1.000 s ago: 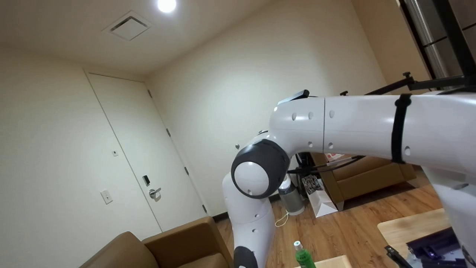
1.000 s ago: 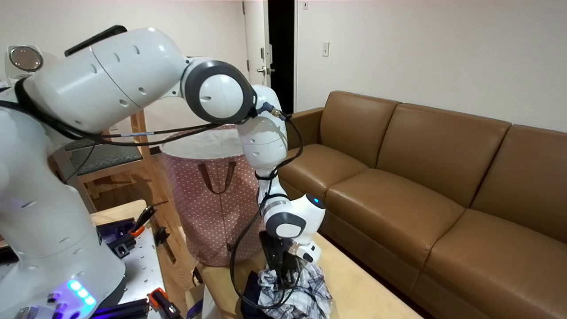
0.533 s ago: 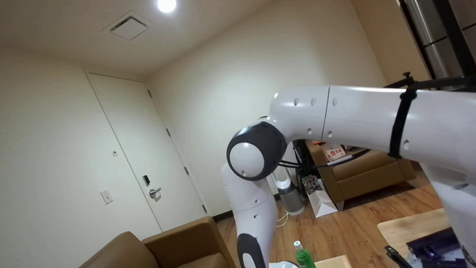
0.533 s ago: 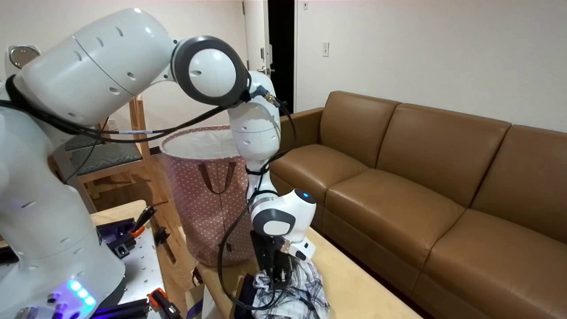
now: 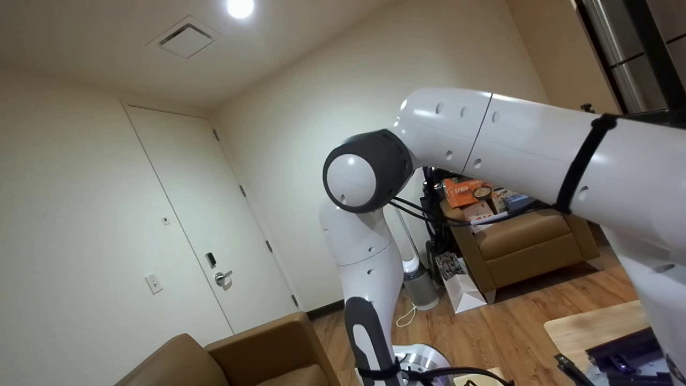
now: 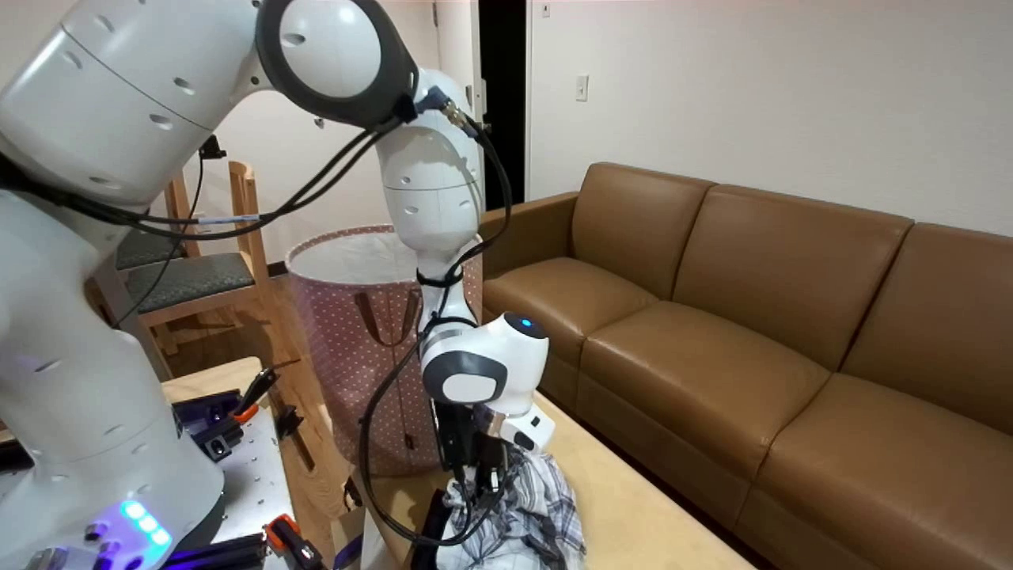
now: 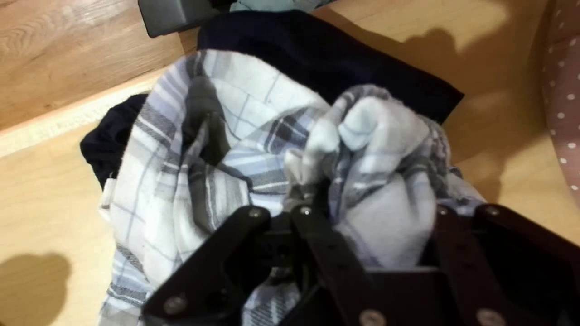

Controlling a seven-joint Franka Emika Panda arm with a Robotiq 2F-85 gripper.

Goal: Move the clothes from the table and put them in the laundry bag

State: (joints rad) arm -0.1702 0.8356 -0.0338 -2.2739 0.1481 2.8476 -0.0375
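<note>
Jaws: pinching, by the look of it, a bunched fold of the plaid shirt (image 7: 267, 167); you see the cloth swell up between them in the wrist view, though their very tips are buried in it.
Plaid shirt: at the jaws and below them, most of it lying in loose folds over the worktop (image 6: 629, 514); you have only part of it gathered up.
Dark navy cloth (image 7: 317, 52): outside the jaws, showing past the plaid shirt on two sides and seemingly running under it; you cannot tell from here whether it is one piece or two.
Laundry bag (image 6: 340, 356): pink with white dots, upright near the jaws, off to the right of them in the wrist view and past them in an exterior view; its mouth faces up and looks higher than your jaws.
Bagged so far: nothing that you can see, though the bottom of the laundry bag is hidden, so whether clothes lie in it cannot be told.
Shirt's progress: grasp apparently made, lift begun, carry to come; you have the plaid shirt outside the laundry bag and low over the worktop.
Left to bag: the plaid shirt and, likely, the dark navy cloth after it; you will probably want to lift clear, rise above the bag's mouth, let go, then return, unless the navy piece clings and comes along.
</note>
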